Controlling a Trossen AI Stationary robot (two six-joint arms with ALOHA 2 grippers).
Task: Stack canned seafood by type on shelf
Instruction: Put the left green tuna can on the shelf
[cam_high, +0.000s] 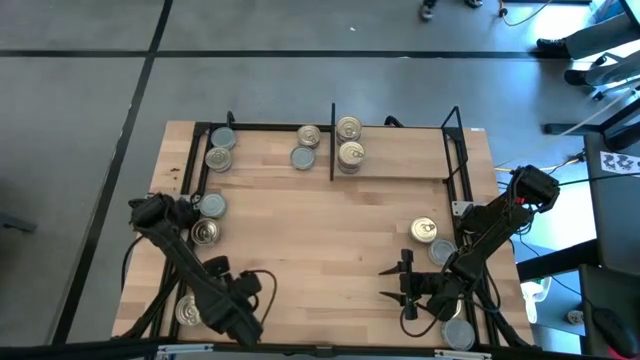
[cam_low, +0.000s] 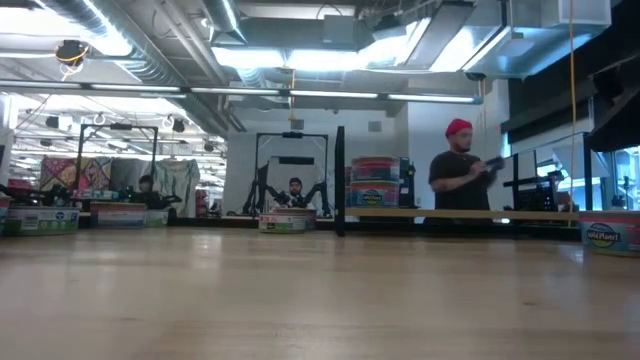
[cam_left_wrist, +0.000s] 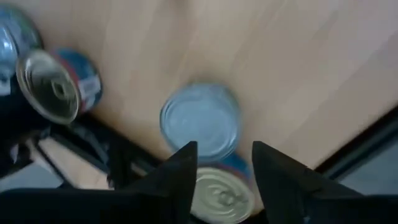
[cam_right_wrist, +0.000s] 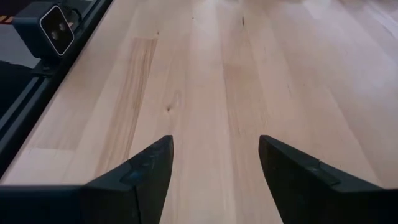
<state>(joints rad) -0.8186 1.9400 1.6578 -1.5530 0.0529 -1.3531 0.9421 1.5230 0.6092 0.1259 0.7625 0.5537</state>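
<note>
At desk's left edge: left pincer (cam_left_wrist: 221, 177) angled down over gold-lid tin (cam_left_wrist: 221, 196), fingers well above it, not clamped.
Right pincer (cam_right_wrist: 214, 165): open, empty, low over desk (cam_right_wrist: 211, 74).

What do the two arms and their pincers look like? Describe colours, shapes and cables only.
Both arms are black, jointed links. The left pincer ends in two dark, wedge-shaped fingers; the right pincer has the same broad, angled black fingers. Loose black cables loop beside the left arm, and cabling trails along the right arm.
</note>
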